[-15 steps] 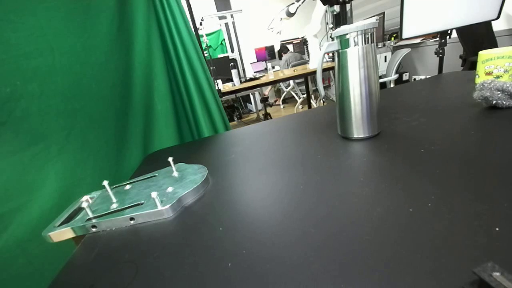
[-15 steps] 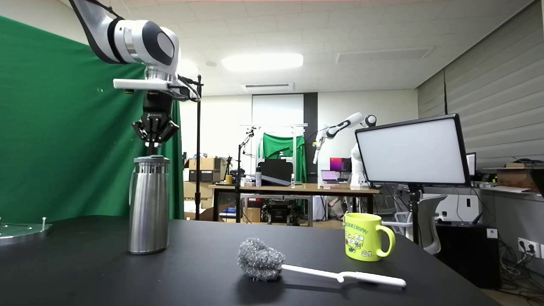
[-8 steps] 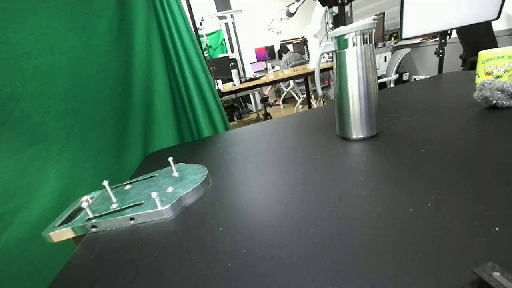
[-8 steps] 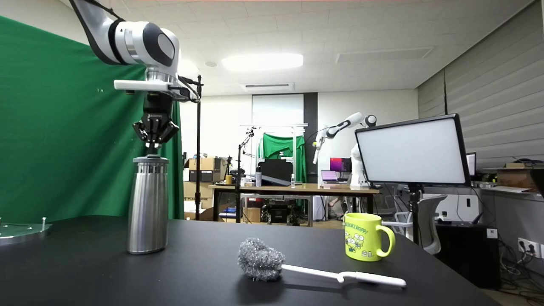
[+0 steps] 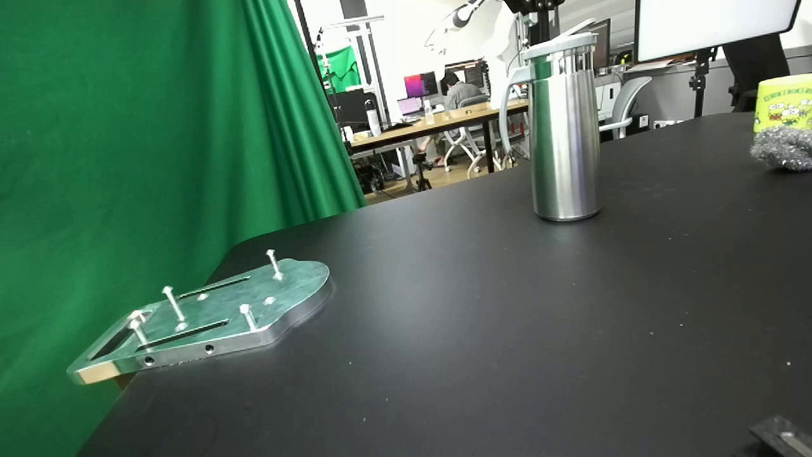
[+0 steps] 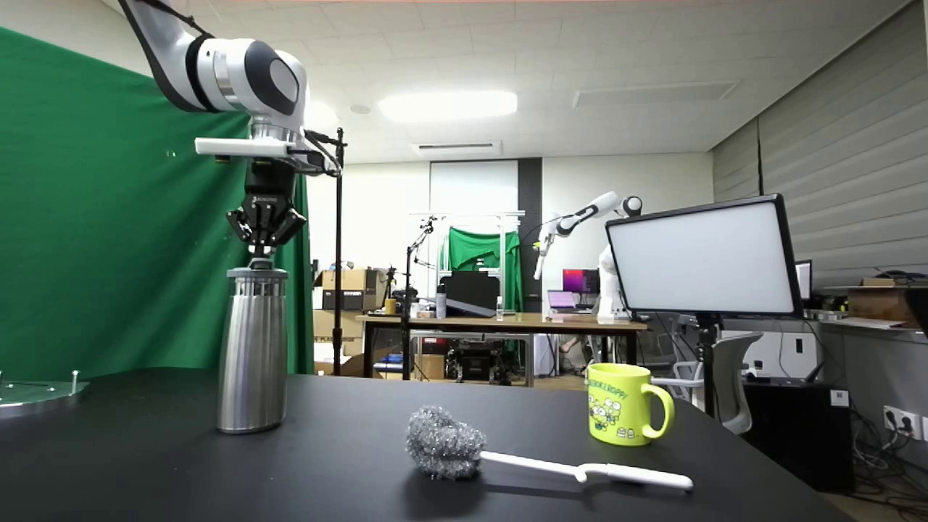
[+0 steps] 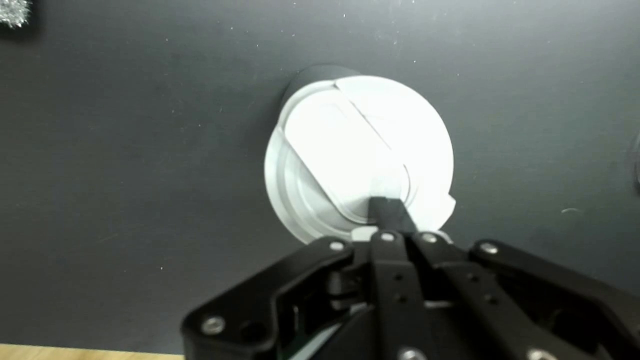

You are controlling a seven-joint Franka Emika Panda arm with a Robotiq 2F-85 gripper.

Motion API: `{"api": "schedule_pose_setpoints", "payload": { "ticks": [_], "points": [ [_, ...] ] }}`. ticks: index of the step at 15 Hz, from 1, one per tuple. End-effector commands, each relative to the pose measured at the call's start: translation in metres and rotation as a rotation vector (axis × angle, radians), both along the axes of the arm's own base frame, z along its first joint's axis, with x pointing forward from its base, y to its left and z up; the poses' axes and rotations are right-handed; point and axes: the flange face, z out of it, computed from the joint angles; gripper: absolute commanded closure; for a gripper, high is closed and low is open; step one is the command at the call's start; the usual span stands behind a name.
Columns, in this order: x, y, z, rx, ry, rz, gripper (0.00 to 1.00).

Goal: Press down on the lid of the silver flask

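Directly beneath the gripper [image 7: 387,207], its fingers [image 7: 397,221] pressed together, sits the lid [image 7: 362,162] of the silver flask [image 6: 252,355]; the tips touch one end of the lid's central strip [image 7: 342,145], whose opposite end tilts upward. The flask stands upright on the black table [image 6: 348,428], well apart from the green mug [image 6: 616,402].

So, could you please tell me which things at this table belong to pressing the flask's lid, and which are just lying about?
For the job:
- silver flask
- lid
- gripper

Just lying about:
- yellow-green mug
- scrubber
- metal plate
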Motion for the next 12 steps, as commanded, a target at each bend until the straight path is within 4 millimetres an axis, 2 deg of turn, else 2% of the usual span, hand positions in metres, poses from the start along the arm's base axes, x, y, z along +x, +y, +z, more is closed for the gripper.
{"api": "schedule_pose_setpoints", "payload": {
  "ticks": [1,3,12],
  "points": [
    [0.005,-0.003,-0.021,-0.016,0.04,-0.019,1.0],
    [0.006,-0.004,-0.016,-0.011,0.039,-0.019,1.0],
    [0.007,-0.006,0.048,0.005,0.017,-0.016,1.0]
  ]
}}
